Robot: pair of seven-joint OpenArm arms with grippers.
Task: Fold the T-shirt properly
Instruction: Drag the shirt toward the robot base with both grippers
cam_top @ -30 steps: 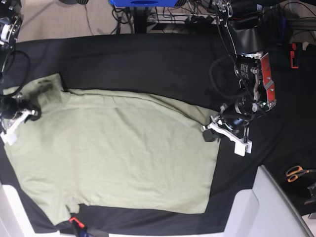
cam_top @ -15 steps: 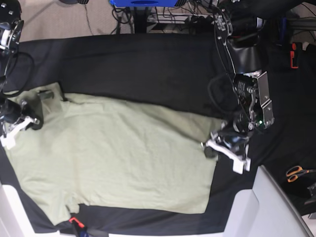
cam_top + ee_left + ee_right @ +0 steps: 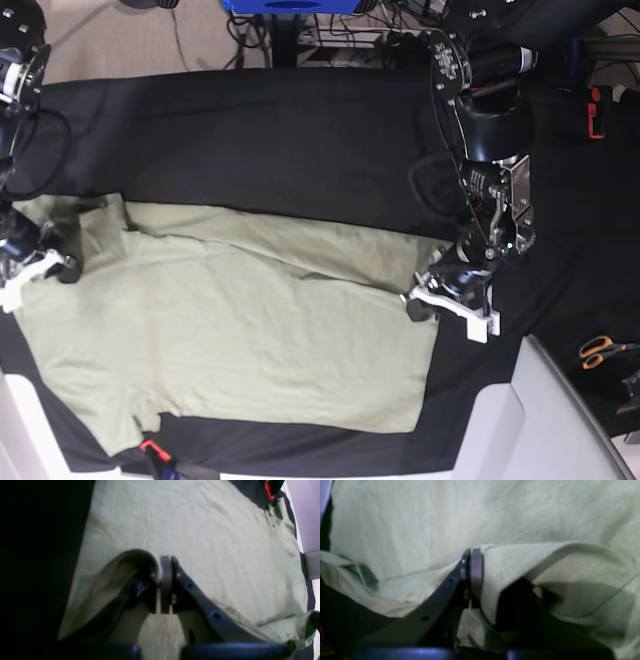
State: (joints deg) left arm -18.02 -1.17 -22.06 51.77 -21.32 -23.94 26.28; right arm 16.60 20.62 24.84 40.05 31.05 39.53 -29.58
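On the black-draped worktop the T-shirt lies flat; left gripper and right gripper fingers clamped tight on its far edge. Uneven pulling risks a skewed fold.

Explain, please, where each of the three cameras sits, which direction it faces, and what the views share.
Base: overhead, looking down at the pale sage-green cotton T-shirt on the black cloth; both arms show, left gripper on the picture's right, right gripper on its left.
Left wrist: on the left arm, looking along its shut left gripper, pinching a shirt edge.
Right wrist: on the right arm, looking along its shut right gripper, also pinching shirt fabric.
Shared: the T-shirt appears in all three views; the red clip shows in left wrist and base.
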